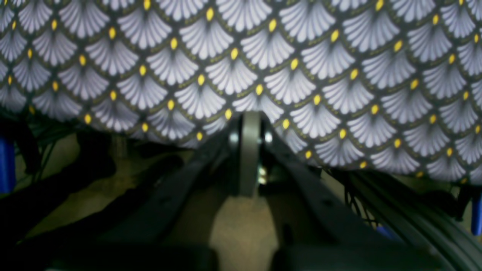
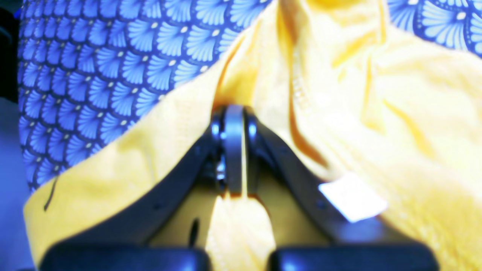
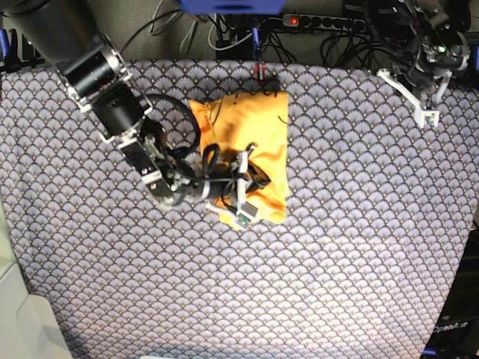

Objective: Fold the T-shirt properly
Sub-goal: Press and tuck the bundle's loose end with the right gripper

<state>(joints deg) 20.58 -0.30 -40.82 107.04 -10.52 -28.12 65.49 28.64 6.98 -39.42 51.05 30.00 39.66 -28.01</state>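
1. The shirt [image 3: 247, 142] lies on the cloth [image 3: 359, 247], bunched into a rough, folded block, up near the far side of the table.
2. The right gripper [image 3: 241, 196] is above the near part of the shirt. Its arm comes in from the far corner.
3. In the right wrist view the right gripper [image 2: 234, 150] has its jaws pressed together, and a thin strip of yellow fabric sits squeezed between them. More shirt [image 2: 376, 113] piles up ahead of the jaws and off to one side of them.
4. A small white tag [image 2: 352, 197] shows on the fabric just beside one jaw.
5. A thin dark thread [image 2: 51, 194] lies on the shirt's edge, well off to the other side of the jaws.
6. The left gripper [image 3: 425, 111] is far from the shirt, up at the other far corner of the table.
7. In the left wrist view the left gripper [image 1: 249, 150] has its jaws closed tight with nothing between them. Only the patterned cloth [image 1: 263, 56] lies ahead of them, and its edge crosses right at the jaw tips.
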